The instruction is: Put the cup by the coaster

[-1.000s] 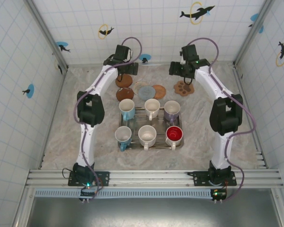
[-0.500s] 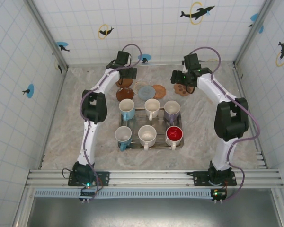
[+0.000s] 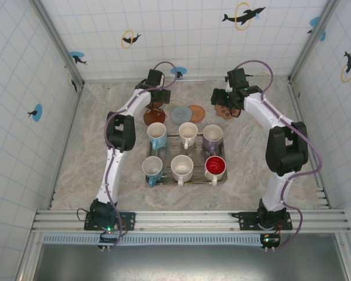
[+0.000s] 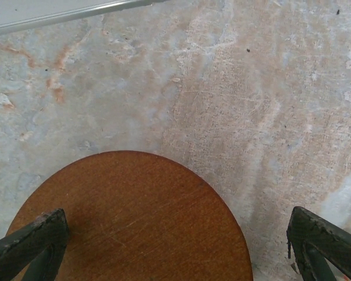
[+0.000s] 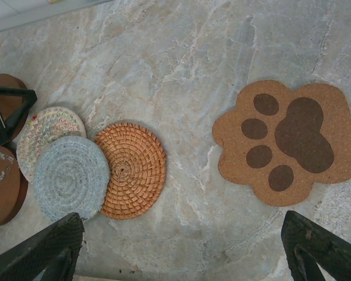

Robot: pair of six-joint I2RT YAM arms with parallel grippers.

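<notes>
Several cups stand on a metal tray mid-table: a white-and-blue one, a white one, a purple one, and a red-lined one among the front row. Behind the tray lie the coasters. My left gripper hangs open over a round brown wooden coaster, its left finger over the disc and its right finger beside it. My right gripper is open and empty above bare table, between the orange woven coaster and the cork paw coaster.
A grey woven coaster, a pale multicoloured one and a second brown disc lie left of the orange one. The tiled back wall runs close behind the coasters. Bare marble lies left and right of the tray.
Both arms have drawn back a little and their grippers have come down over the coaster row. The left gripper has come down further than the right. The cups have not moved.
</notes>
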